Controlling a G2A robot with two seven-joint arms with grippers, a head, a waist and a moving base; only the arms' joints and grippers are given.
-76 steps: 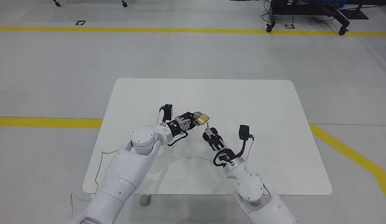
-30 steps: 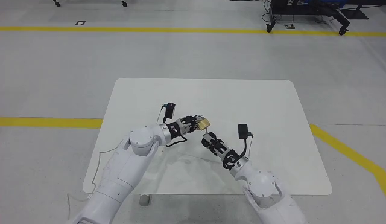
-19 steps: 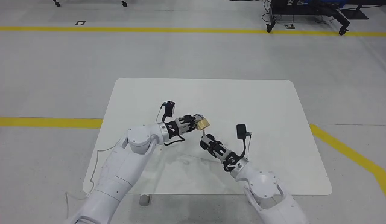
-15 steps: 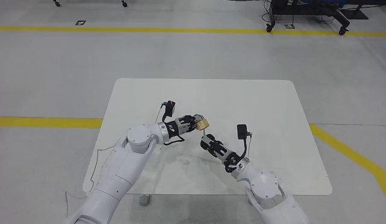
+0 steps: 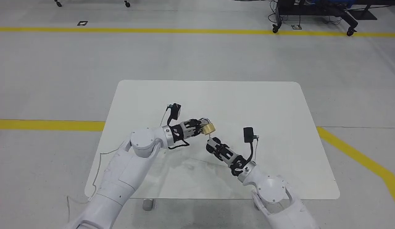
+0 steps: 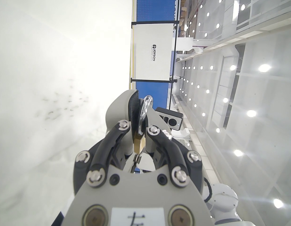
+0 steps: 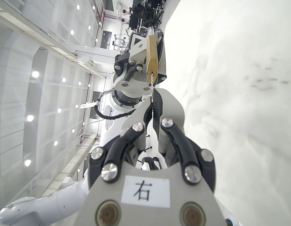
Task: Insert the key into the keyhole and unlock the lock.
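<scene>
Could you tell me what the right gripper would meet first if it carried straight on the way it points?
The brass padlock in the left gripper. The key in the right gripper lines up with its keyhole end and seems to touch it.

The top view looks down from above the arms onto the white table (image 5: 271, 105) and the floor (image 5: 185, 50) beyond. Each wrist camera sits close behind its own gripper, the left gripper (image 6: 139, 116) and the right gripper (image 7: 156, 98), facing the other arm. All three share the brass padlock (image 7: 152, 57), and the wrist views also share the key (image 7: 151, 88).
</scene>
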